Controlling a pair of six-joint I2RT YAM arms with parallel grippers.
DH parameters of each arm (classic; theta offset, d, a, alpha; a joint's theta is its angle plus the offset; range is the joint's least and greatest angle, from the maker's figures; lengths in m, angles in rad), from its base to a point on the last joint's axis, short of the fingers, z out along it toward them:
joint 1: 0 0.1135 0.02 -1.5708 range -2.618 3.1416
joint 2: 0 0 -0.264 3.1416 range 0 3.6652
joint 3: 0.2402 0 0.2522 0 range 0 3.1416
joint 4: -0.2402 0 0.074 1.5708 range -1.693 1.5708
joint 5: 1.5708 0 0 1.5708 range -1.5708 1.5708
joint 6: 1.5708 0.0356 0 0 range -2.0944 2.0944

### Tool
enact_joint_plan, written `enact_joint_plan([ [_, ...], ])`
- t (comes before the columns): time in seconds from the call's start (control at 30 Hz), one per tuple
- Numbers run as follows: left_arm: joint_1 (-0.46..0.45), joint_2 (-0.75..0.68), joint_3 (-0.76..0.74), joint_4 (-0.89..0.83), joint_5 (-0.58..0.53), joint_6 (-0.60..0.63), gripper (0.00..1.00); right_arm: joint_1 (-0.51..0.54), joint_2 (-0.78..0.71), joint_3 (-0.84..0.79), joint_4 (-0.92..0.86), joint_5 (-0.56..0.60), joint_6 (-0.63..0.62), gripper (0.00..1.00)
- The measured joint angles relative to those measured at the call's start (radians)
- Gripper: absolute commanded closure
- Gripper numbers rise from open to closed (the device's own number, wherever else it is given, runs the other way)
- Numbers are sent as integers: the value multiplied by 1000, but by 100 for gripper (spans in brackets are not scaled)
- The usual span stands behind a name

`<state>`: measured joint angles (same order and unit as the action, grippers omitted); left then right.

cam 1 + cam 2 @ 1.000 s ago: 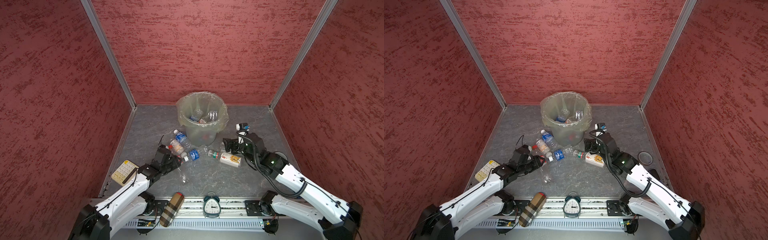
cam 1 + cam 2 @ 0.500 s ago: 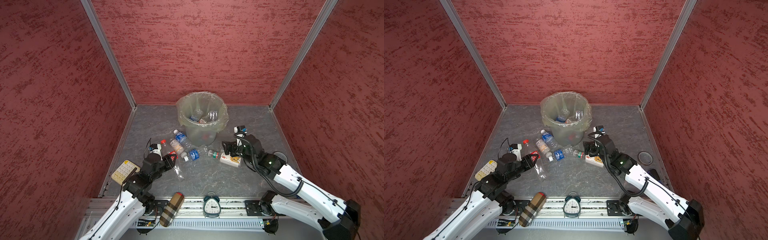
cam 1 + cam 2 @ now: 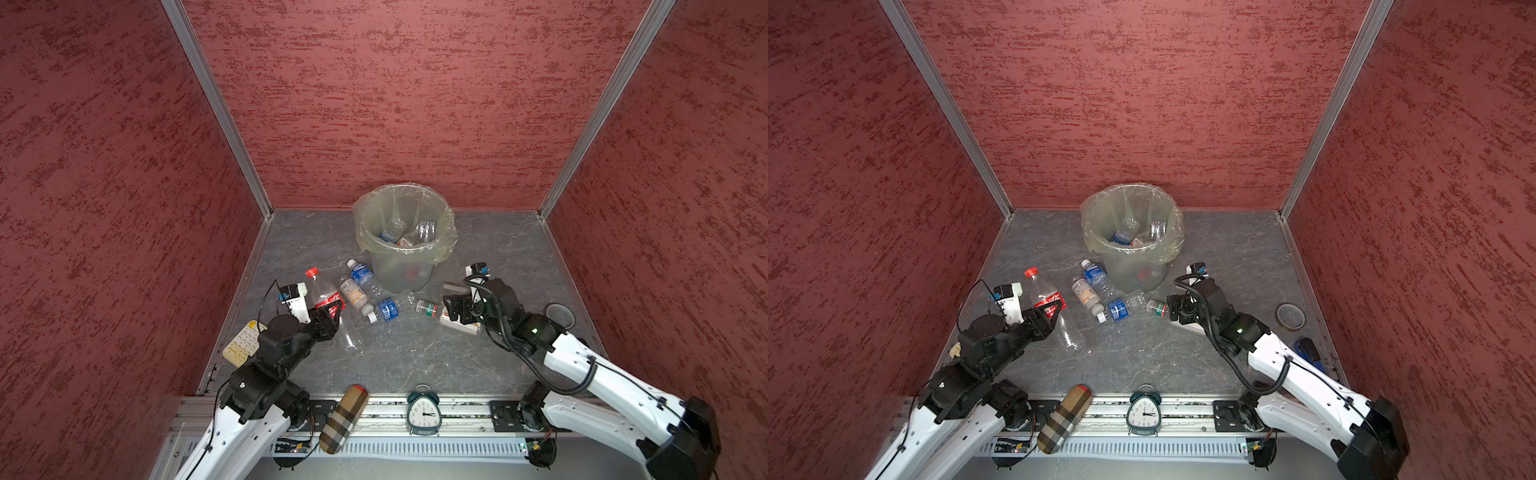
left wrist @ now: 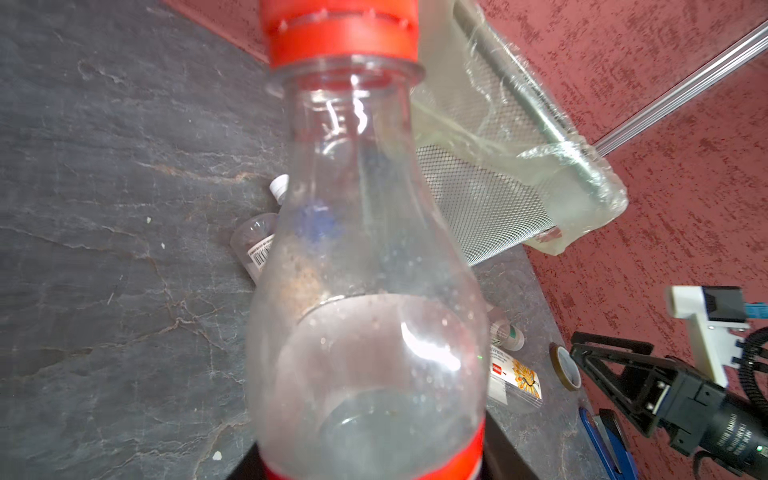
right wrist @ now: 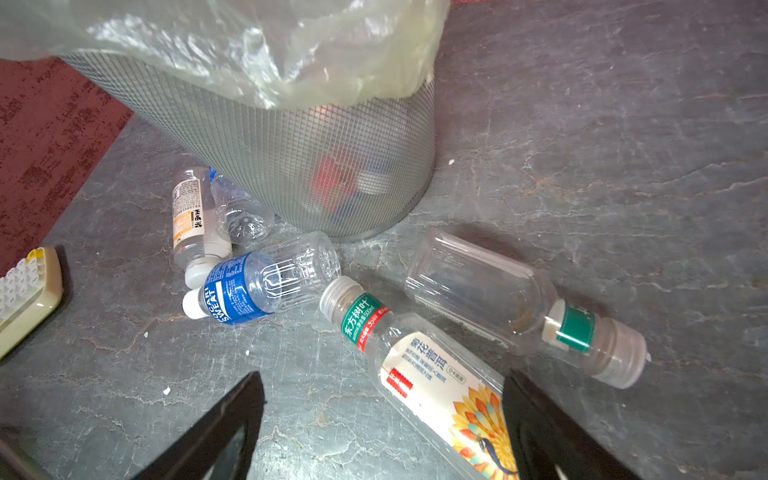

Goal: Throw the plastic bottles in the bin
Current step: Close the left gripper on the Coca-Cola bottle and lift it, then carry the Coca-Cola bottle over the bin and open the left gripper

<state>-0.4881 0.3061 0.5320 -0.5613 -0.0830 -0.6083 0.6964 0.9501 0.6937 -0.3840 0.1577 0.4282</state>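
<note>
In the middle of the left wrist view I see a clear plastic bottle with a red cap (image 4: 365, 249); it is shiny and smooth. The round bin of grey metal mesh (image 5: 291, 166) looks dull, and the thin plastic bag (image 5: 249, 50) over its rim is crinkly and glossy. The grey floor (image 3: 415, 353) looks like matt, cracked stone. The red walls (image 3: 395, 104) look rough. At the bottom of a top view, the brown plaid case (image 3: 343, 417) looks like cloth.

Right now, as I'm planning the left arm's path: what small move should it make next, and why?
Probably raise the red-capped bottle and swing it toward the bin. The left fingers are shut on its red label, and other bottles lie on the floor between it and the bin.
</note>
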Motion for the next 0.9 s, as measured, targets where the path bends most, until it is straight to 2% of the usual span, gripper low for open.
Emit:
enact_joint_plan([
  [0.27, 0, -39, 85, -45, -1, 59, 48, 0, 18, -3, 31, -21, 11, 10],
  [0.5, 0, 0, 193, -44, 11, 110, 48, 0, 30, -23, 61, -31, 15, 10],
  [0.7, 0, 124, 264, 8, 34, 148, 48, 0, 26, -47, 74, -39, 19, 11],
  [0.9, -2, 386, 414, 146, 64, 191, 52, 0, -14, -75, 78, -47, 31, 11],
])
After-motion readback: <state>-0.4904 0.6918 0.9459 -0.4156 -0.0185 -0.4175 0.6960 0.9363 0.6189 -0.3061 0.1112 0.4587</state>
